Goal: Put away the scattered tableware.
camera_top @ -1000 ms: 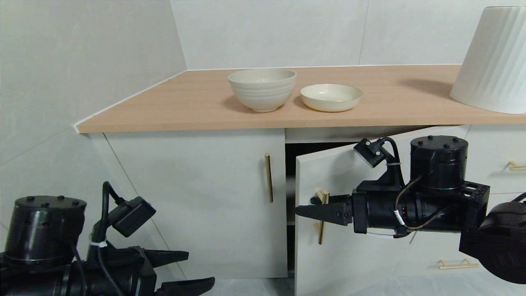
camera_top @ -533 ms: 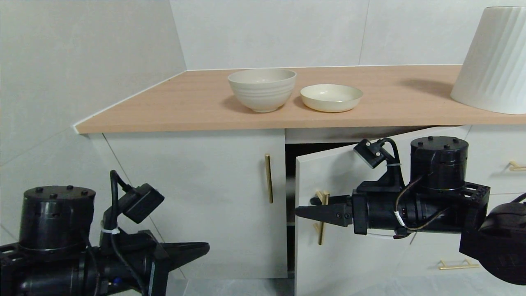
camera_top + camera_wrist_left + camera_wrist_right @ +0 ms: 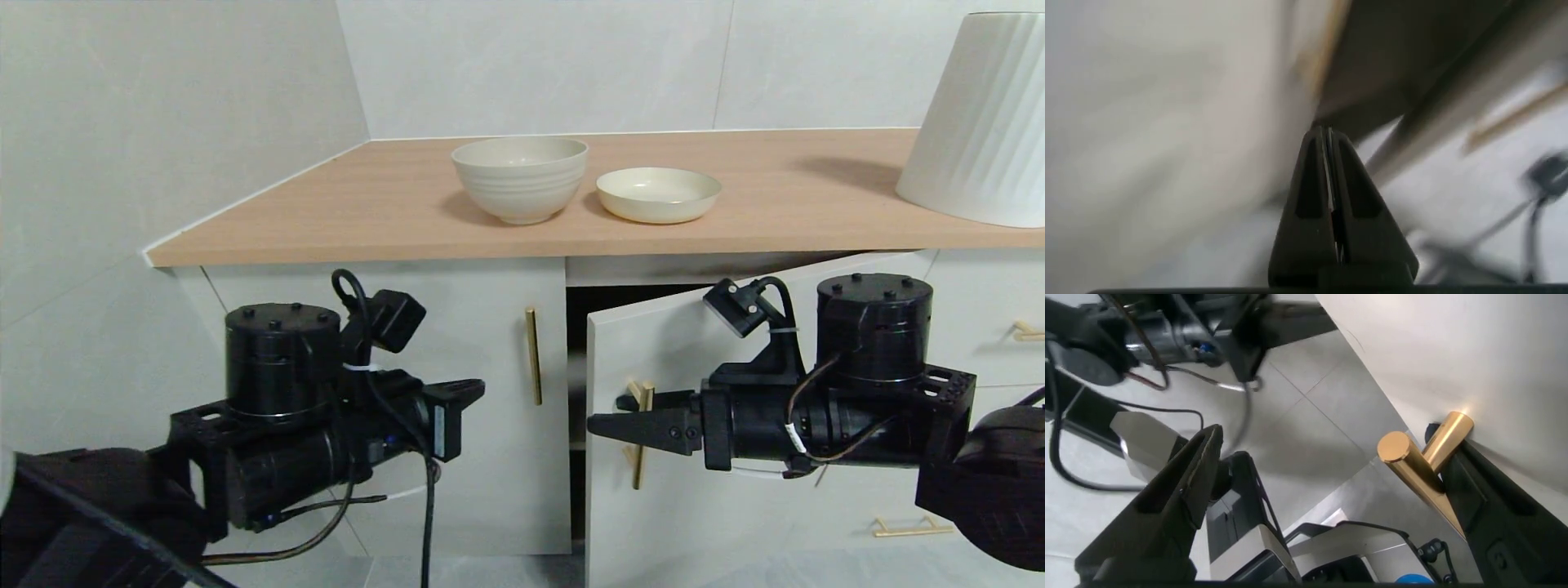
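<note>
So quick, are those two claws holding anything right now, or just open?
Left gripper: closed, holding nothing.
Right gripper: open, fingers either side of the gold door handle, not clamped on it.

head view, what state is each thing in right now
right cabinet door, partly open
left cabinet door, shut
deep bowl, upright
shallow dish, upright, empty
left gripper, jaws shut, holding nothing
right gripper, jaws open astride the door's gold handle
</note>
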`<state>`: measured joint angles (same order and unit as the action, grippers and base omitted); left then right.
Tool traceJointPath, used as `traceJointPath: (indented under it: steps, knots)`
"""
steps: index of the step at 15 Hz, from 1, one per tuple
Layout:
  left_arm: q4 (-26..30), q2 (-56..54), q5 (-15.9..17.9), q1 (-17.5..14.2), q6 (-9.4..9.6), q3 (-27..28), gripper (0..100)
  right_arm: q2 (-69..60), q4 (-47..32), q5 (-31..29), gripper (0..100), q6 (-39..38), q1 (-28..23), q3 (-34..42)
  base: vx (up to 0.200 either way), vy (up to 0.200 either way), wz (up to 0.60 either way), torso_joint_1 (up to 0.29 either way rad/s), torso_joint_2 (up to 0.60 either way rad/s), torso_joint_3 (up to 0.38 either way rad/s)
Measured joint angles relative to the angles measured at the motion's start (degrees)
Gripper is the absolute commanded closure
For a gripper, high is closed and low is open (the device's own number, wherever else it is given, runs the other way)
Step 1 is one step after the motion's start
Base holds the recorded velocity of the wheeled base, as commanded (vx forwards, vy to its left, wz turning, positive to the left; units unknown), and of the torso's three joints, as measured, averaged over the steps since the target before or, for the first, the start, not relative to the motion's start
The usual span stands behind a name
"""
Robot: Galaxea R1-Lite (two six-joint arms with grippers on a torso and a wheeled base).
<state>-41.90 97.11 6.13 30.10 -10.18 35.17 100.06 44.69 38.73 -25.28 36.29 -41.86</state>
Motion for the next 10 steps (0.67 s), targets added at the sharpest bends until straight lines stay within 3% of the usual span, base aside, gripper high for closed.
traceJointPath:
  steps: [2,6,10]
  knots:
    - [-9.3,4.9,1.4,1.4,-2.65,-0.9,100,0.0,0.0,0.0,0,0.0,0.0,0.1,0.000,0.000,0.00,0.000,0.00,0.000]
    - [-31.1,16.9,1.8,3.0,-3.12,-2.4,100,0.0,0.0,-0.2,0,0.0,0.6,0.3,0.000,0.000,0.00,0.000,0.00,0.000]
    - [-36.2,22.2,2.2,6.9,-3.25,-2.4,100,-0.1,-0.4,0.1,0,0.0,0.8,0.6,0.000,0.000,0.00,0.000,0.00,0.000]
